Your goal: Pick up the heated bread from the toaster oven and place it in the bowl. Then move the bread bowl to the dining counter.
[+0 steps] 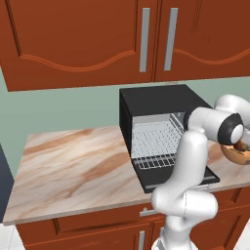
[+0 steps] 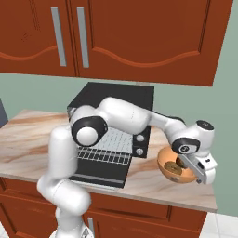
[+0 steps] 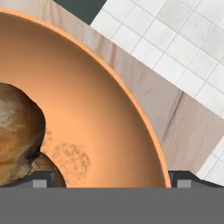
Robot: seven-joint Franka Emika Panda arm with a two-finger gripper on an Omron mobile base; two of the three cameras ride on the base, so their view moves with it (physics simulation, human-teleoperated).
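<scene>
- The heated bread (image 3: 15, 131) lies inside the bowl (image 3: 100, 122), against the left of my hand view; in the right base view it shows as a small brown lump low in the orange hollow.
- The bowl sits at the right end of the marbled desk (image 1: 73, 166), just right of the toaster oven (image 2: 116, 100) and near the desk's right and front edges; in the hand view white floor tiles (image 3: 183, 39) show just past the desk's edge beyond the rim.
- From the base views I cannot tell whether the bowl rests on the desk or is lifted a little off it.
- My end effector (image 2: 197, 169) is at the bowl's right-hand rim, one finger tip (image 3: 41, 181) inside the bowl near the bread and the other (image 3: 186, 179) outside the wall, so the rim runs between them.
- The fingers stand apart with the bowl wall in the gap; I cannot tell whether they are pressing on it.
- The toaster oven's door (image 1: 176, 178) hangs open and flat toward the desk's front edge, the wire rack (image 1: 154, 146) drawn partly out over it.
- Left of the oven the desk runs wide and bare to its far-left edge.
- Red-brown wall cabinets (image 1: 83, 39) hang above the oven, with open room between them and its black top.
</scene>
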